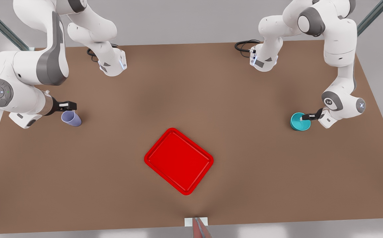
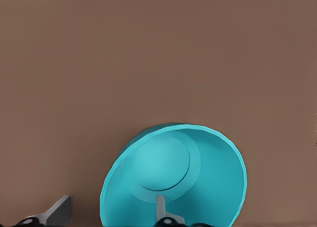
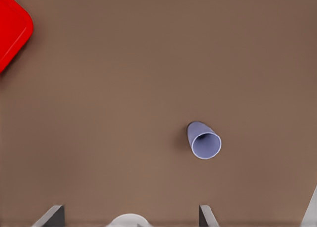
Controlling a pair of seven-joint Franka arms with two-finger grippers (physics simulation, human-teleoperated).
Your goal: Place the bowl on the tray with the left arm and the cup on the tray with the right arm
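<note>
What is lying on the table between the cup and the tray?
Nothing: only bare brown table separates the cup from the tray, as the front view and the right wrist view both show.

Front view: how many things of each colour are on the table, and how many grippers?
Red: 1, tray
Teal: 1, bowl
Lavender: 1, cup
Grippers: 2, left gripper open at the bowl's rim, right gripper open near the cup
Total: 5
</note>
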